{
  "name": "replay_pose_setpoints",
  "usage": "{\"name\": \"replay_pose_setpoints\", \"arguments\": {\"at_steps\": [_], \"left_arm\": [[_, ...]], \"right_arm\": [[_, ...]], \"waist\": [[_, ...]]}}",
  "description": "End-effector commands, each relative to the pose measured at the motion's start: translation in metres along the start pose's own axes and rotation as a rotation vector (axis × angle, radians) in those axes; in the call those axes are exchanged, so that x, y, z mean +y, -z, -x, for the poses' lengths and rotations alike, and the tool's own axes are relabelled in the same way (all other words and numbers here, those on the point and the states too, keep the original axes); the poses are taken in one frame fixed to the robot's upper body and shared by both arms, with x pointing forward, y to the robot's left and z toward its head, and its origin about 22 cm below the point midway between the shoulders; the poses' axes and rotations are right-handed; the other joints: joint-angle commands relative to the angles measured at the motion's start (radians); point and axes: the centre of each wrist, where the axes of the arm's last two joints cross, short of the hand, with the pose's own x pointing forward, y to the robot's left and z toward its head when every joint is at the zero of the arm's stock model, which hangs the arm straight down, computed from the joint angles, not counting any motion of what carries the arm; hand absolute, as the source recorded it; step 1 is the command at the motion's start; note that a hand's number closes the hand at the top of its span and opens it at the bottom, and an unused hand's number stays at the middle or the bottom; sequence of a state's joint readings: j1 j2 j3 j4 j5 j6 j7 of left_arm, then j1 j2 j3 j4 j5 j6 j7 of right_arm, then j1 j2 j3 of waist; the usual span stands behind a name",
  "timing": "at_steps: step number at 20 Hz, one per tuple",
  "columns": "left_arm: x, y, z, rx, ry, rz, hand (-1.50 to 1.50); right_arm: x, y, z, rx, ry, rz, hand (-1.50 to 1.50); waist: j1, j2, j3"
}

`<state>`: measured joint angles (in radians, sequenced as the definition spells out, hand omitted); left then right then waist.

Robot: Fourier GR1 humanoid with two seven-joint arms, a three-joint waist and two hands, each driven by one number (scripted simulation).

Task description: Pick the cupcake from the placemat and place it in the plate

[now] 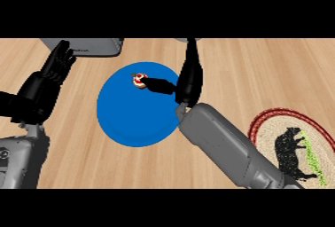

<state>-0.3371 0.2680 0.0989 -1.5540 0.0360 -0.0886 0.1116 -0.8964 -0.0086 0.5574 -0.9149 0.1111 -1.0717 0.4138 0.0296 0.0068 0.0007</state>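
A small cupcake (138,80) with white and red topping sits on the upper left part of the blue plate (131,119). My right hand (189,77) reaches over the plate's right rim with its fingers straight and pointing away from me. Its thumb (160,85) stretches left, and its tip lies right beside the cupcake. Nothing is held in that hand. The oval woven placemat (271,133), red-rimmed and bearing a black animal figure, lies at the far right with no cupcake on it. At the left edge my left hand (56,66) rests open, fingers up.
A grey appliance (88,46) stands at the back left, just beyond the left hand's fingertips. My right forearm (222,146) crosses the counter between plate and placemat. Bare wooden counter (262,71) lies behind the placemat.
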Motion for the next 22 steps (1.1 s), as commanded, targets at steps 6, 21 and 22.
{"name": "replay_pose_setpoints", "arguments": {"at_steps": [6,21,22], "left_arm": [[0.012,-0.018,-0.004,0.023,-0.006,-0.028,0.00],[0.012,-0.010,0.006,0.015,-0.005,-0.033,0.00],[0.013,0.001,0.001,0.001,0.010,-0.025,0.00]], "right_arm": [[-0.070,-0.025,0.047,-0.054,0.049,0.000,-1.50],[-0.183,-0.055,0.090,-0.068,-0.035,0.000,-1.50],[-0.188,-0.045,0.096,-0.072,-0.053,0.007,-1.50]], "waist": [[-0.036,-0.011,0.000],[-0.035,-0.007,-0.001],[-0.036,-0.006,-0.001]]}}
